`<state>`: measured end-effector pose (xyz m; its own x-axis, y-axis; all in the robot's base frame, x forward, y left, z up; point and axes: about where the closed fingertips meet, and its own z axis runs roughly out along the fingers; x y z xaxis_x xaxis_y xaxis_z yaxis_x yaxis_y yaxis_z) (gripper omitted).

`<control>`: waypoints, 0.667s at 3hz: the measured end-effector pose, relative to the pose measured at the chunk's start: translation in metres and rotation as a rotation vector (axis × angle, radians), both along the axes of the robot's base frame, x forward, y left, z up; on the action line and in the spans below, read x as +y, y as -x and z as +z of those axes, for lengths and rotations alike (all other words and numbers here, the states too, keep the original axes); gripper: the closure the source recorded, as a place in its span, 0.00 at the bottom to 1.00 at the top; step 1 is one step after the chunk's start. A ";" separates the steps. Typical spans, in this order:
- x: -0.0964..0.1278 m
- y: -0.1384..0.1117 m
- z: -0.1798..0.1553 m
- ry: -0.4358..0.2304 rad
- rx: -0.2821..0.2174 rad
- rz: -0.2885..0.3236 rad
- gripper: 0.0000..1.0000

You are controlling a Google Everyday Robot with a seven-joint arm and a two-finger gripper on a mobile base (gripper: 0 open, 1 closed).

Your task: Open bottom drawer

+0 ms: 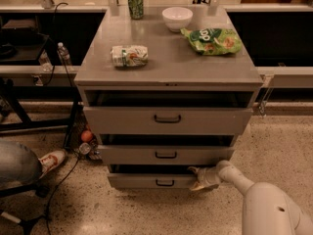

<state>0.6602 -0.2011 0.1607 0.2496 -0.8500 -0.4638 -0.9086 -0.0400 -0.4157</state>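
Gripper [199, 178] down low at the right of the cabinet [166, 67], just above the speckled floor [274, 141], on the end of a pale arm [235, 178] that reaches in from the lower right. It sits right against the right-hand end of the bottom drawer [146, 181], overlapping the corner of that grey front. Clamped on or let go? Not clamped on; the jaws are wide open.

Bottom drawer is the lowest and narrowest of three fronts, its small dark bar handle [165, 182] at centre, off to the left of the gripper and not touched by it. A dark gap shows above its top edge. Above it comes the middle drawer [195, 155], then the tall top drawer [122, 120], each with a shadowed slot over it too.

Up on the cabinet top: a green can [135, 3] at the back, a white bowl [177, 18] beside it to the right, a green chip bag [212, 40] near the right edge, and a white drink can [129, 55] lying on the left side.

Off to the left on the floor, a shoe [51, 159] and a small orange ball [87, 136] by the cabinet's foot.
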 end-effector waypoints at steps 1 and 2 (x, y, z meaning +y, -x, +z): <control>0.002 0.002 -0.001 0.003 0.001 0.003 0.00; 0.002 0.008 0.000 0.019 -0.002 0.007 0.00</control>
<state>0.6525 -0.1991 0.1610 0.2560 -0.8569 -0.4475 -0.9077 -0.0538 -0.4163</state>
